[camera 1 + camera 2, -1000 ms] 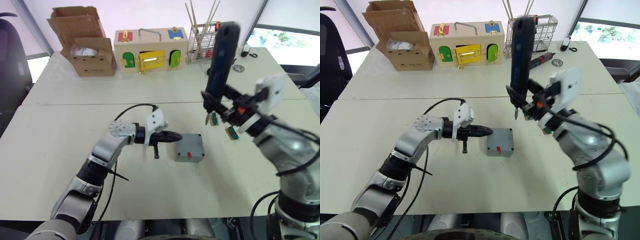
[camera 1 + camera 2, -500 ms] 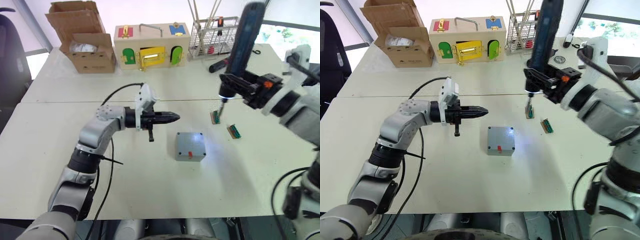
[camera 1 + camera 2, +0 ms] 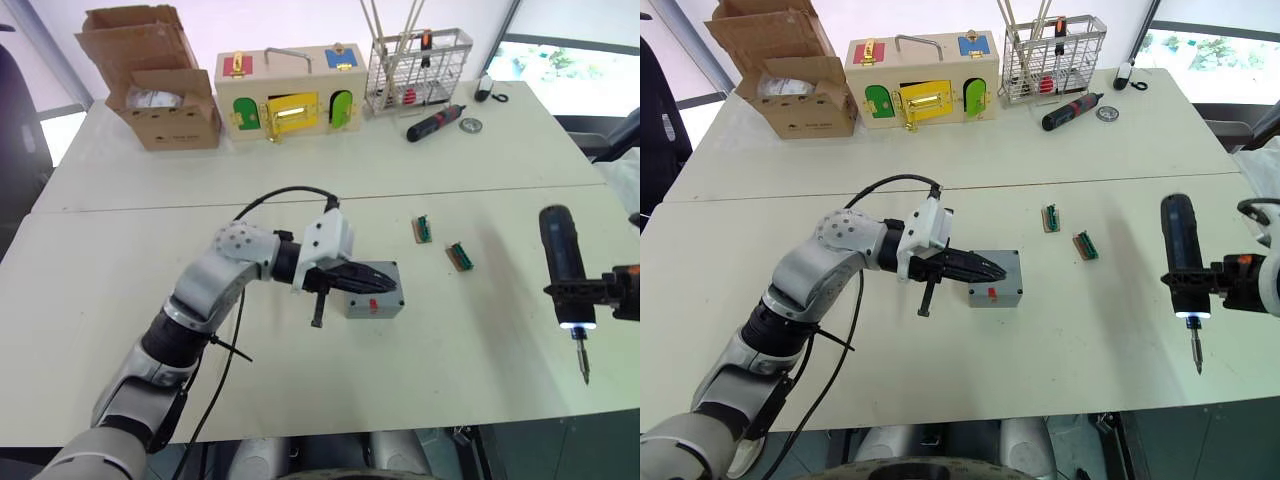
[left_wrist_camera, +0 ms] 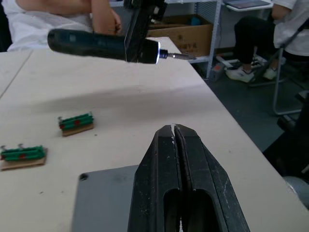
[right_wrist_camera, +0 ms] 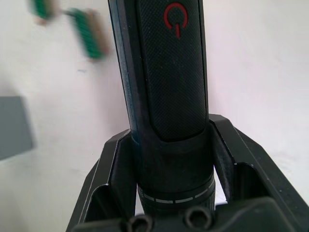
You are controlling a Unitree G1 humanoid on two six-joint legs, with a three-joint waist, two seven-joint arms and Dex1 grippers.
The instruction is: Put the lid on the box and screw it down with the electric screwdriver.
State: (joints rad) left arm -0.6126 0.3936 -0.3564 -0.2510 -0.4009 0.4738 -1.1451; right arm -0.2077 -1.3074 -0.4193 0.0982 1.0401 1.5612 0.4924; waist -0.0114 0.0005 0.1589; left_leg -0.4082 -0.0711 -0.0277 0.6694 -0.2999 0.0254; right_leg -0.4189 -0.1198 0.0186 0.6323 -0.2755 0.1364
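Note:
The grey box (image 3: 377, 299), red mark on its near side, sits mid-table. Its top is a flat grey face with a corner screw hole, which looks like the lid (image 4: 104, 198) lying on it. My left gripper (image 3: 388, 279) is shut and empty, and reaches across that top from the left; I cannot tell whether it touches. At the far right, my right gripper (image 3: 1228, 276) is shut on the black electric screwdriver (image 3: 1179, 248). The screwdriver is well away from the box, with its lit tip and bit (image 3: 1196, 352) pointing toward the table's front edge. The right wrist view shows the fingers (image 5: 114, 159) clamped around its barrel.
Two small green terminal blocks (image 3: 423, 228) (image 3: 461, 256) lie between the box and the screwdriver. Along the back stand a cardboard box (image 3: 165, 90), a wooden latch box (image 3: 285, 95), a wire rack (image 3: 415, 60) and a small black-and-red screwdriver (image 3: 434, 123). Seated people (image 4: 289, 29) show beyond the table's edge.
My right arm swung the electric screwdriver from upright above the table out to the right and low, bit now pointing toward the front. My left gripper moved right over the box top.

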